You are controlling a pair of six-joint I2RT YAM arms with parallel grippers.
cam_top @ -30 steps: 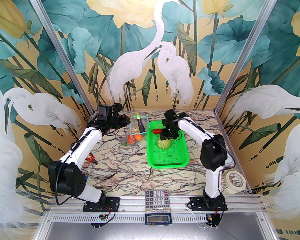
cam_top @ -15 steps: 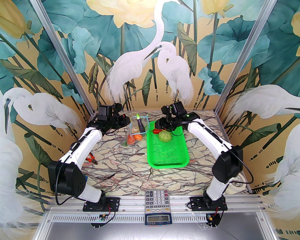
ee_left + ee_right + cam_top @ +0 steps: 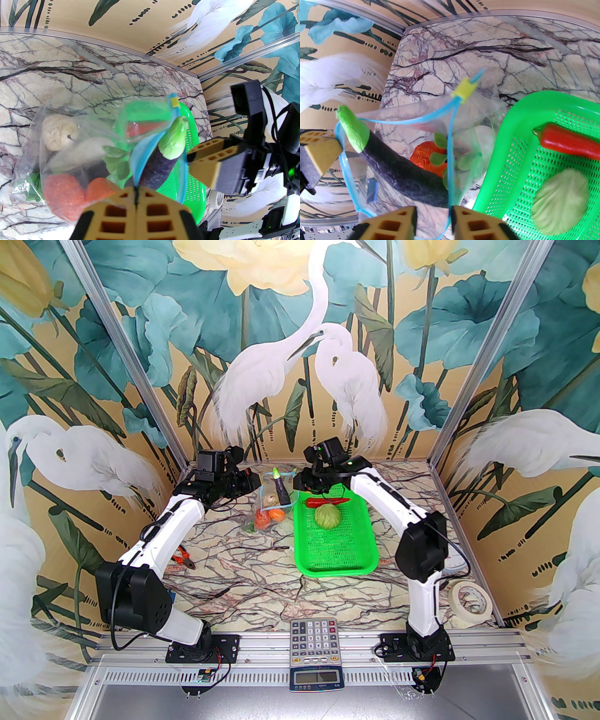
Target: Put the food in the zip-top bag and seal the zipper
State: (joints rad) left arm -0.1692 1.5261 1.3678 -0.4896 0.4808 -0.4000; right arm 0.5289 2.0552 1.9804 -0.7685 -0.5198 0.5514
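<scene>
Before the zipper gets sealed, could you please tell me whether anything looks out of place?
Yes: the eggplant stands slanted in the zip-top bag, its green cap poking out past the blue zipper, so the mouth could hardly close. The red chili and green cabbage lie in the basket, not bagged.

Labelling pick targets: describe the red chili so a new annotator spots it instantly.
Find the green mesh basket right of centre on the marble table. At its far end lie two items: the red chili, just beyond a round green cabbage. The chili is the long, glossy, pointed red one.
</scene>
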